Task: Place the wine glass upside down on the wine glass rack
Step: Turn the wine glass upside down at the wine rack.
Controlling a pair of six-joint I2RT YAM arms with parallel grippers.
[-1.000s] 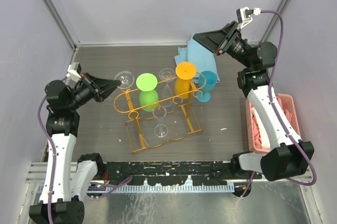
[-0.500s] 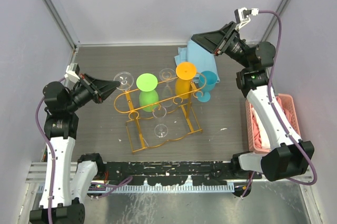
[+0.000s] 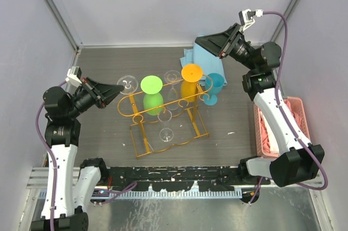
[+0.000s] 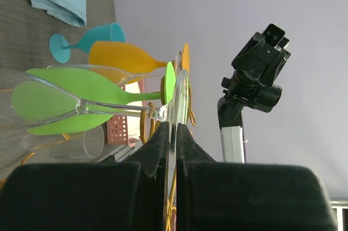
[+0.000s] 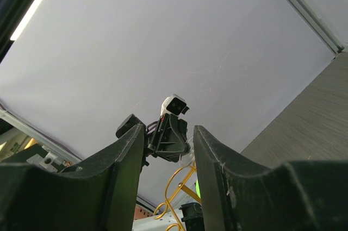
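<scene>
The clear wine glass hangs foot-up at the left end of the orange-gold wine glass rack. My left gripper is shut on the thin edge of its foot. In the left wrist view the foot shows edge-on between the black fingers, and the stem runs left to the clear bowl. My right gripper is raised high at the back right, open, holding nothing; its view shows my left gripper and part of the rack between its fingers.
A green glass, an orange glass and two other clear glasses hang on the rack. A teal glass stands by its right end. A blue cloth lies behind it. A pink basket sits at the right edge.
The left wrist has drawn back slightly to the left with the glass foot still in its grip. The right gripper has barely moved.
</scene>
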